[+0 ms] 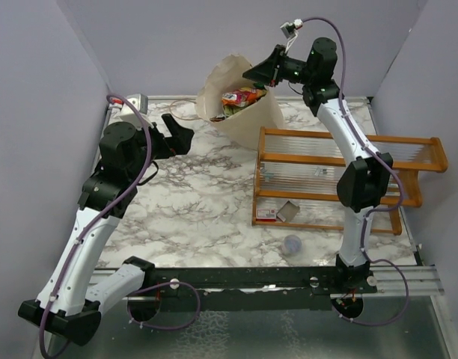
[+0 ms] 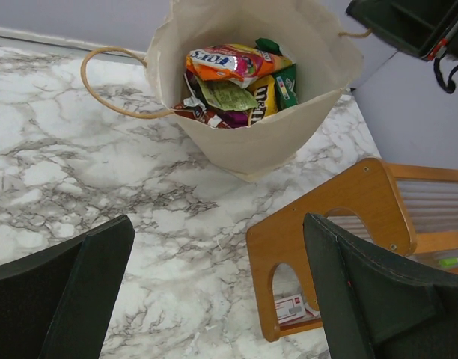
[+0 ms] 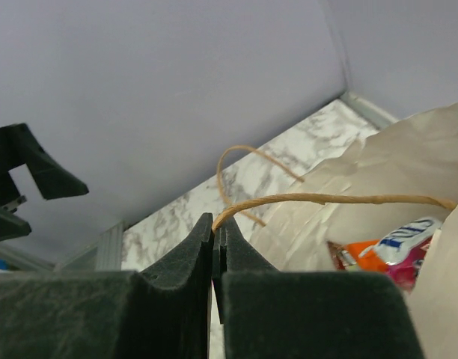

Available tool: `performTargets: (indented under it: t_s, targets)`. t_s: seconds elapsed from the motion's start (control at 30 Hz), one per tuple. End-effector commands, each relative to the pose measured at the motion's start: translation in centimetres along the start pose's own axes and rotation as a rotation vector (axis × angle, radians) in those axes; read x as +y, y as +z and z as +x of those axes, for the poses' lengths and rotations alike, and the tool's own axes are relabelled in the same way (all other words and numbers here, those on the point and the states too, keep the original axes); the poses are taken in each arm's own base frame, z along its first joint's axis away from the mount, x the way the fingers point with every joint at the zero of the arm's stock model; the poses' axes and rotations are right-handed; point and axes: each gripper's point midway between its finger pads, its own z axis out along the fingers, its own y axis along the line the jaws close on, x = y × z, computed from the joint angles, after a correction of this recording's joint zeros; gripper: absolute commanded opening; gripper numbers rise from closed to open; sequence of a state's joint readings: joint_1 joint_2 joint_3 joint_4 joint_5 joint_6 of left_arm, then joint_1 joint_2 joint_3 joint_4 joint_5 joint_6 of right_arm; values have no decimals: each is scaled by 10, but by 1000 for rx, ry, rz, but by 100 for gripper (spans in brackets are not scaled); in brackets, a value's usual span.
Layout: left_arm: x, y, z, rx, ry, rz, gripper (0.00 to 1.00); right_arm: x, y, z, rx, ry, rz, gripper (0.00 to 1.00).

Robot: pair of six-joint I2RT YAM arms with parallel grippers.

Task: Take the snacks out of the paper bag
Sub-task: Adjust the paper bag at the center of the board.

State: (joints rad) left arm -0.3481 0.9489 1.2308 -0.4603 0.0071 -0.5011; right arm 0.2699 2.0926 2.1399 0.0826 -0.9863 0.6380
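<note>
- The paper bag (image 1: 253,120) is standing at twelve o'clock on the desk (image 1: 199,202), with the snacks (image 1: 242,97) all sitting inside.
- The right tool (image 3: 214,228) is pinching the bag's string handle (image 3: 326,199) at one o'clock.
- The left tool (image 1: 184,134) is hanging wide at ten o'clock, carrying nothing.
- By my reckoning, nothing is unpacked yet.

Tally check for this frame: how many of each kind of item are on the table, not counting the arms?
Paper bag: 1
Snack packets showing in the bag mouth: 5 at least, overlapping; more may lie beneath
Wooden rack: 1
Red-and-white card with grey box: 1
Grey round cap: 1
Total: 9 at least
</note>
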Motion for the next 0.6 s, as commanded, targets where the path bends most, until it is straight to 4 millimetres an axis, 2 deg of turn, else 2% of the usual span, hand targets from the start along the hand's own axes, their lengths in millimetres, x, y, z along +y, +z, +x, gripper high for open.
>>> performTargets:
  t_s: [0.0,0.23,0.43,0.57]
  targets:
    - [-12,4,-3,-25,-26,72,99,86,8,12,72,-70,-214,1]
    - [-11,8,5,-5,-29,79,99,112,18,35,82,-15,-251,1]
    - [-3,11,18,18,-37,56,99,117,22,32,76,1,-259,1]
    - [-1,21,30,53,-52,58,99,129,17,25,65,-21,-273,1]
